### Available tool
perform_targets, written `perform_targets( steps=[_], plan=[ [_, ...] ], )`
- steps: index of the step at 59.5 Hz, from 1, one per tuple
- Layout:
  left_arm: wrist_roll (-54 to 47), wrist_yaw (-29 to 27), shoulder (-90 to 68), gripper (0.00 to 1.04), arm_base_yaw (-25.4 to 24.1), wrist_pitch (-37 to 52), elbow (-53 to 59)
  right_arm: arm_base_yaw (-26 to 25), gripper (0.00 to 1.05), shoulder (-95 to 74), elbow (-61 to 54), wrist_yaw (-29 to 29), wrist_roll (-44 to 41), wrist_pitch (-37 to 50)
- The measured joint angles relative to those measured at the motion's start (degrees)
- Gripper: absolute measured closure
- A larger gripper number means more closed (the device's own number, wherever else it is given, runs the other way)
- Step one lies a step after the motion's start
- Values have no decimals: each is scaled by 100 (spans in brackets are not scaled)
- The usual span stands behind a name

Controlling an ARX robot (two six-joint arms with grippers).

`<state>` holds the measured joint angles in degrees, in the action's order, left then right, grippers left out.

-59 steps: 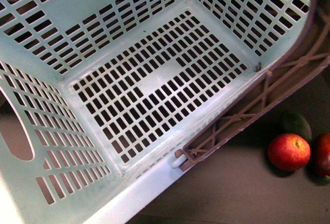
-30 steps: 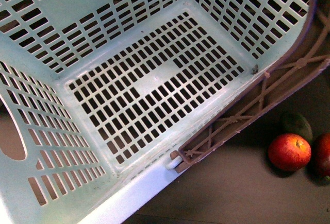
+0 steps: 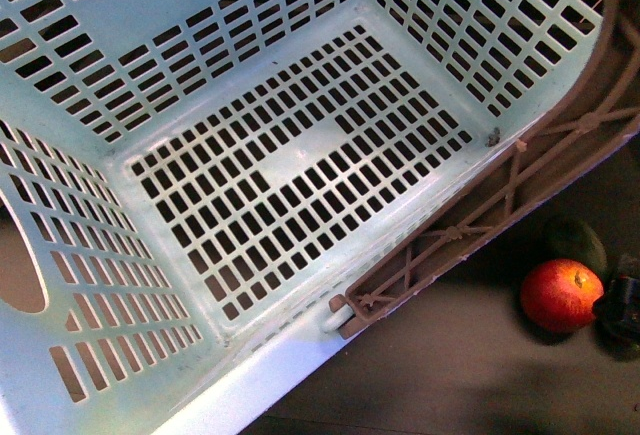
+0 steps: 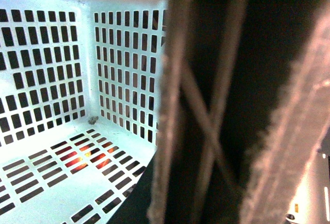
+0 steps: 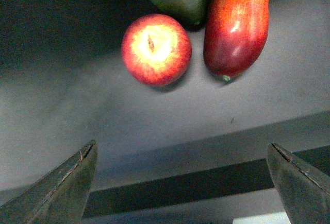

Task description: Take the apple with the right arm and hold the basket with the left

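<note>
One pick pending: the round red, yellow-streaked apple lies on the dark worktop beside the turquoise slotted plastic basket, right hand spread wide above; left hand's grip cannot be told.

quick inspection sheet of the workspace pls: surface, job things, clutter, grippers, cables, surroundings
surface: dark grey tabletop, matte, no spills seen
job's things: apple on the tabletop beside the basket, not gripped; basket turquoise, nothing lying on its slotted floor; its handle lies along the side nearest the apple
clutter: green oval fruit and darker red fruit, both close by the apple
grippers: right gripper open, fingers wide apart, holding nothing, short of the apple; left gripper not in view, its camera sits close against the handle
cables: nothing seen
surroundings: nothing seen beyond the tabletop
</note>
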<state>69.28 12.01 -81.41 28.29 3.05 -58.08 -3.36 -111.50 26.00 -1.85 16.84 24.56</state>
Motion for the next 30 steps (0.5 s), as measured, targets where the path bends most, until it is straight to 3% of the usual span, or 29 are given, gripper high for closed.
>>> perform_targets(
  steps=[30],
  plan=[
    [0, 0, 0, 90, 0, 0, 0, 170, 9, -1580, 1423, -199, 184, 66]
  ],
)
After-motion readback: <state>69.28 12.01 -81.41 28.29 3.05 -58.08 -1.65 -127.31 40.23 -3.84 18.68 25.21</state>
